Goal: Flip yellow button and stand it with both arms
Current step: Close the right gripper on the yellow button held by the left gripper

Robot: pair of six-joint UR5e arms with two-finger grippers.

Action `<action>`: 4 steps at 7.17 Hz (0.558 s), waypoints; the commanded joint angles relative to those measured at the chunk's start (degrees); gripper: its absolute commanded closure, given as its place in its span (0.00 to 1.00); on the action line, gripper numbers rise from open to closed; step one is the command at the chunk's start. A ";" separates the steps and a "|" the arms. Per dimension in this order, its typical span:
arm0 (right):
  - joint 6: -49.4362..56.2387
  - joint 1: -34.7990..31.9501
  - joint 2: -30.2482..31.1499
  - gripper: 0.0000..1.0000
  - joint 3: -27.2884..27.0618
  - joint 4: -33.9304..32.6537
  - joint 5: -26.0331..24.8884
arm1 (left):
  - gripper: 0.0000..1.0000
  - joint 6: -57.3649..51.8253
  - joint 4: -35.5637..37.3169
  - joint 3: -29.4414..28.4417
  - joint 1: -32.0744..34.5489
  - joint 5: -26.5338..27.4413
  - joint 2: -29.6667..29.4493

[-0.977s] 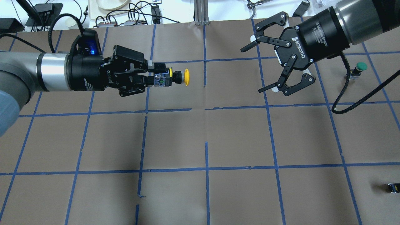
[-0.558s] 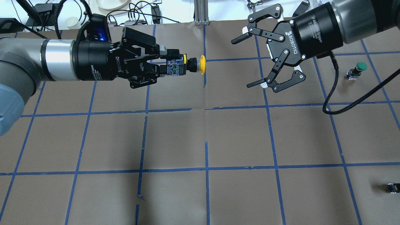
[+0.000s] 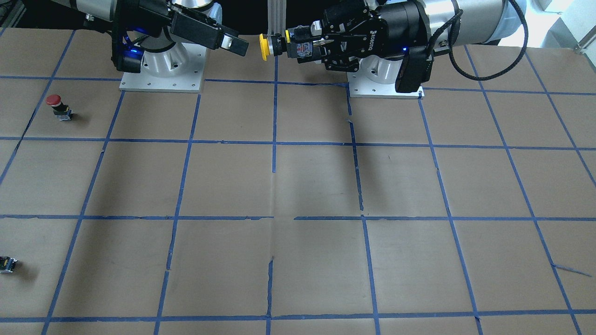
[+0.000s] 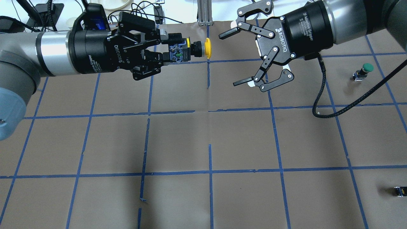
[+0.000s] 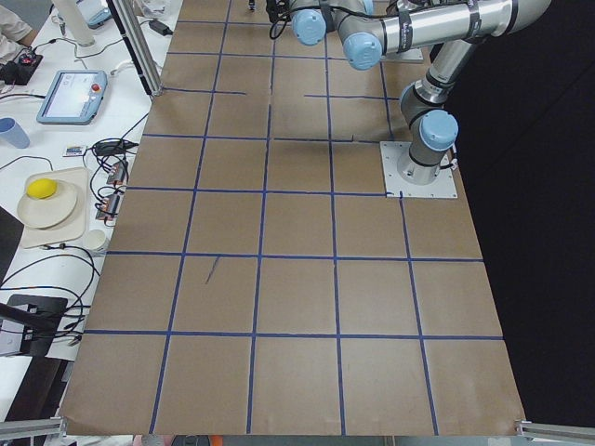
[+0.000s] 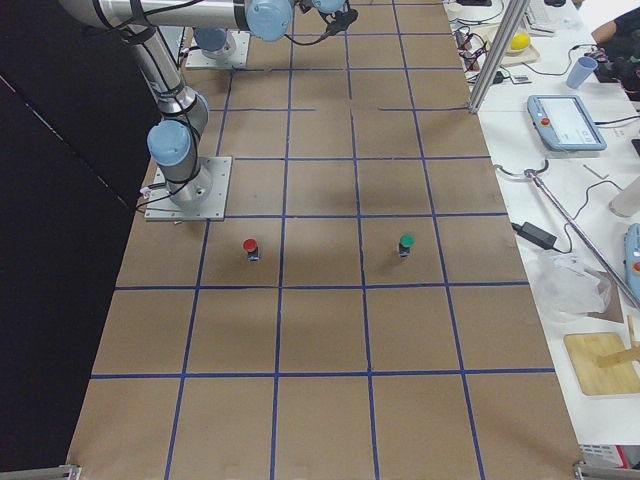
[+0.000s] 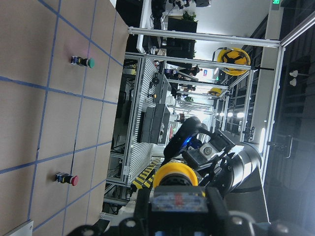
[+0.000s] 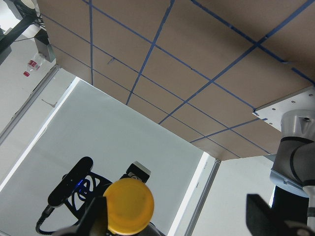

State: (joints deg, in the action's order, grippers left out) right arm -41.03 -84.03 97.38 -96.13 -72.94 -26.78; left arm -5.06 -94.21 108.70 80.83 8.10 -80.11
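Base of yellow button (image 4: 195,49) half-hidden, clamped in left pincer (image 4: 168,47) | right pincer (image 4: 227,59) spread apart

- The table (image 4: 178,140) was covered in matt brown paper, creased along its seams.
- The grid of blue tape (image 4: 210,171) on it looked thin and matt, and was torn and lifting in places.
- The yellow button (image 4: 207,48) had a smooth plastic cap with a slight sheen, and its black neck looked duller.
- The left gripper (image 4: 167,46) and right gripper (image 4: 229,58) were black with a satin finish, dotted with bright metal screw heads.
- The left arm (image 4: 51,54) and right arm (image 4: 346,19) showed brushed silver metal sleeves.
- The cable (image 4: 337,109) on the right wore a black braided sheath.
- The base plate (image 3: 160,81) was bare pale metal.
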 commanded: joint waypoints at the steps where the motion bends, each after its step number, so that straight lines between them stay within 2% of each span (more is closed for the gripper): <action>1: -0.46 -0.08 -0.78 0.00 0.06 -0.45 2.24 | 0.90 1.28 1.22 0.20 0.03 -0.45 0.04; 3: -1.25 0.01 -1.05 0.00 0.06 -0.80 7.68 | 0.90 1.19 1.22 0.28 0.03 -0.45 -0.14; 4: -1.16 -0.17 -1.58 0.01 0.06 -0.63 8.05 | 0.90 1.36 1.22 0.28 0.03 -0.54 -0.05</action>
State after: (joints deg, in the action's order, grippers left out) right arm -42.08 -84.10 96.25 -96.05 -73.62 -20.11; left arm -3.83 -93.00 108.97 80.86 7.63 -80.16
